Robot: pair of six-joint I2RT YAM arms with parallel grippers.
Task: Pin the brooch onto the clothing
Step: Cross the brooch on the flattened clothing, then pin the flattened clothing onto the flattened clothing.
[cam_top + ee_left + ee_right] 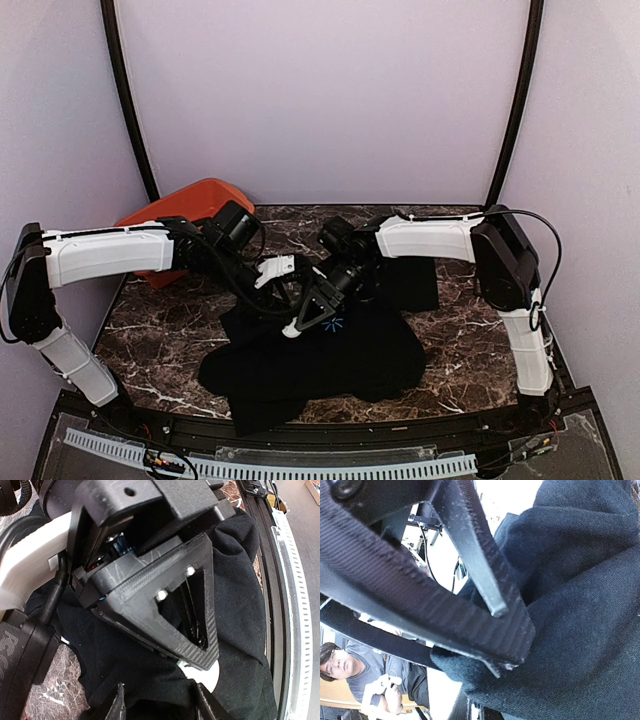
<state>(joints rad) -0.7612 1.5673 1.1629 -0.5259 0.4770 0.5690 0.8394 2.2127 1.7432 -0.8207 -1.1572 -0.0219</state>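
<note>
Checking progress: I cannot identify the brooch for certain in any view. A white piece shows in the left wrist and top views, at the right hand's fingertips, against the shirt [350, 355]. Judgement: nothing is pinned yet.

Shirt: it lies crumpled at the centre of the counter, with the blue print [333, 323] facing up near its far edge.

Right hand [300, 322]: it reaches in from the right, with its tips just left of the print. The fingers are pressed together on a fold of the shirt. In the right wrist view the cloth bunches around the tip, pinched and drawn up a little.

Left hand [159, 702]: it reaches in from the left and sits just far-left of the right hand, close above the shirt. In its own wrist view the two fingertips stand apart at the bottom edge, with only black cloth between them. I see nothing gripped.

White patch [206, 676]: it lies under the right hand's triangular finger in the left wrist view. I cannot tell what it is.

Orange tub [195, 200]: it stands at the far left of the counter, and its inside is hidden from the top camera.

Stage, as judged: the cloth is held ready by the right hand. Still to do is fastening the brooch. Where the brooch lies relative to either hand cannot be told from these views.
</note>
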